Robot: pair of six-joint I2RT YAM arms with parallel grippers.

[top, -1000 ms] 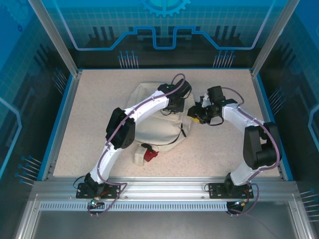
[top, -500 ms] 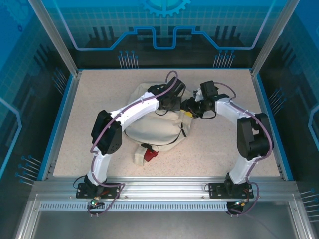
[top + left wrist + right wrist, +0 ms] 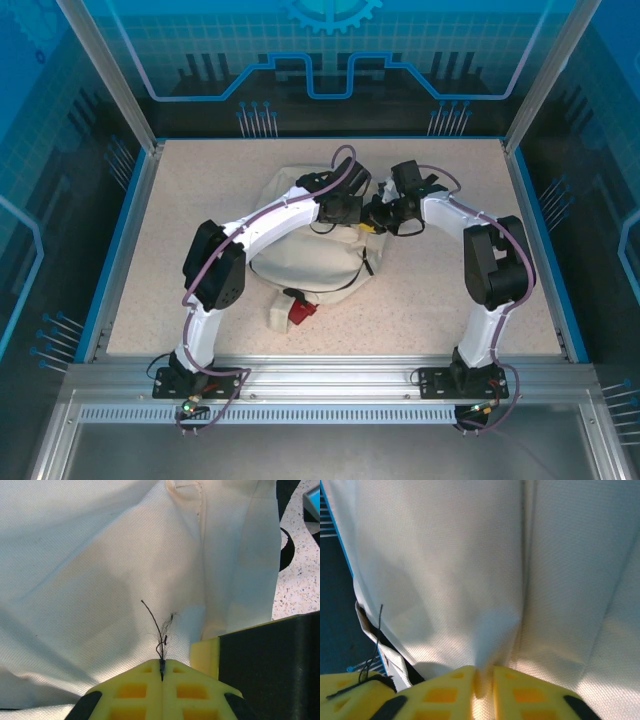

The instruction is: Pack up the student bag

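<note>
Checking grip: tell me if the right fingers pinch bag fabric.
Yes, cream fabric of the student bag folds into the gap between the shut right fingers.

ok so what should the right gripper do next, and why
Probably draw the right gripper gently away from the left gripper, to spread the bag. It pinches a fold of cream fabric, and the left is shut on a black thread close beside it.

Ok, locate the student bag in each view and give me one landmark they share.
Top external: student bag mid-table, beneath both arms.
Left wrist: its cream cloth above the shut left end effector.
Right wrist: its cloth pinched in the right end effector.
Shared landmark: the yellow fingers on the cloth.
</note>
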